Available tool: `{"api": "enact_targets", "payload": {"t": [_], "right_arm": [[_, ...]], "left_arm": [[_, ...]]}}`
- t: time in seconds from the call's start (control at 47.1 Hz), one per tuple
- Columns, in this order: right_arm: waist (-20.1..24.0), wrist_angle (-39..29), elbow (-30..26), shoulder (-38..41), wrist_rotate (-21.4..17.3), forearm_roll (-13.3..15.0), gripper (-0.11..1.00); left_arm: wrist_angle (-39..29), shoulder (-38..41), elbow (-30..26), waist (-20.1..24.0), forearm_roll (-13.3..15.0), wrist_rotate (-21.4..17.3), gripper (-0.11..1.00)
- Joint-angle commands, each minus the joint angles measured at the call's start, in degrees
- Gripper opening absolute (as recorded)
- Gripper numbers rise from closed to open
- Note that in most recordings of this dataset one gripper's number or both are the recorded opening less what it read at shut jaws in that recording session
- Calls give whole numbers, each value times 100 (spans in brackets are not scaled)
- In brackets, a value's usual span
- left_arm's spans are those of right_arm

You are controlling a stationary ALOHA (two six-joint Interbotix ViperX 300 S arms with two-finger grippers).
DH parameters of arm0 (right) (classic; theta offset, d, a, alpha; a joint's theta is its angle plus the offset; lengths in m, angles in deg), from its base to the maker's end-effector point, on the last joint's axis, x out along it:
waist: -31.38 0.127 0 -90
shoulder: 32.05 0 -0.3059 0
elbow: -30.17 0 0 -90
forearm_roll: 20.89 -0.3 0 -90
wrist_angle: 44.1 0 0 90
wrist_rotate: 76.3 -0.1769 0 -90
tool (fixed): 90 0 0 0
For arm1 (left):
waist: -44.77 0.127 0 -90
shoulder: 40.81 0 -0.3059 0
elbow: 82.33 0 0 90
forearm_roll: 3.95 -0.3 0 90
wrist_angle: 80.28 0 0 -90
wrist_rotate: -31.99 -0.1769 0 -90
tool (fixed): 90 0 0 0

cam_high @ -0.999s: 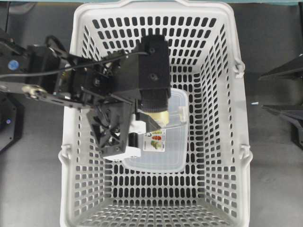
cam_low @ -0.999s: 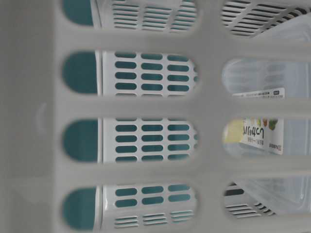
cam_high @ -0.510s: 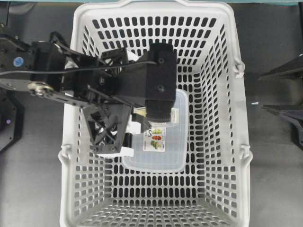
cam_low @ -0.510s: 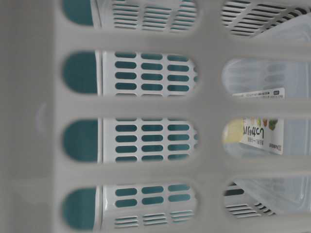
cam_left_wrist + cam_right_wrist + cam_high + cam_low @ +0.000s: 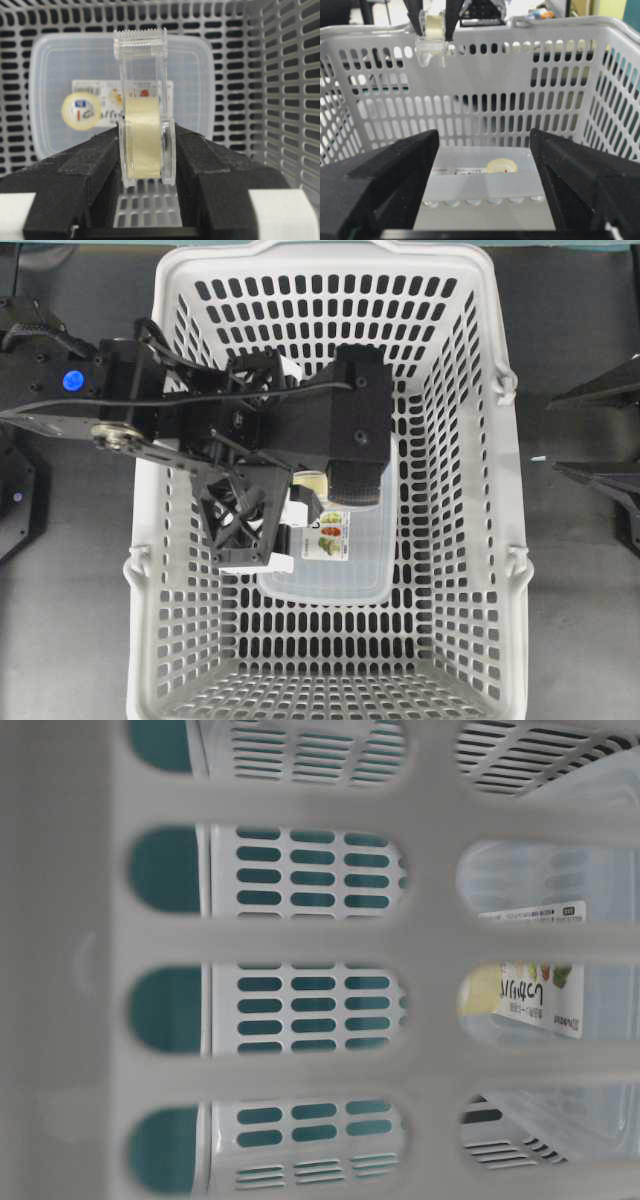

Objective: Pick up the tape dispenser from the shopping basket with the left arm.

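Note:
The tape dispenser is clear plastic with a cream roll of tape and a toothed cutter at its far end. My left gripper is shut on it, one finger on each flat side of the roll. In the right wrist view the dispenser hangs from the fingers near rim height of the light-grey shopping basket. From overhead the dispenser shows as a cream patch under the left arm, inside the basket. My right gripper is open and empty outside the basket's right side.
A translucent lidded box with a colourful label and a round cream spot lies flat on the basket floor below the dispenser. It also shows in the left wrist view and the table-level view. The slotted basket walls stand close around.
My left arm has shifted to the right over the basket and looks slightly smaller, as if lowered, with the dispenser still gripped. The lidded box and my right arm have not moved.

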Motion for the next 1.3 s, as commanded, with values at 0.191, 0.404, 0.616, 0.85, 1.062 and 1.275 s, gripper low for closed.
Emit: {"api": "enact_targets", "payload": {"t": [0.191, 0.404, 0.616, 0.85, 1.062, 1.275], "right_arm": [[0, 44, -44, 35, -9, -18, 71], [-9, 44, -44, 35, -9, -18, 71], [-9, 44, -35, 35, -9, -18, 71], [-9, 44, -35, 35, 0, -18, 71], [-9, 44, -44, 35, 0, -18, 71], [0, 44, -35, 35, 0, -18, 71]], "left_arm": [[18, -53, -70, -44, -26, 9, 28], [18, -53, -53, -44, -26, 9, 28], [18, -44, -35, -44, -26, 9, 28], [18, -44, -26, -53, -26, 9, 28], [18, -44, 0, -53, -26, 9, 28], [18, -44, 18, -62, -26, 9, 28]]}}
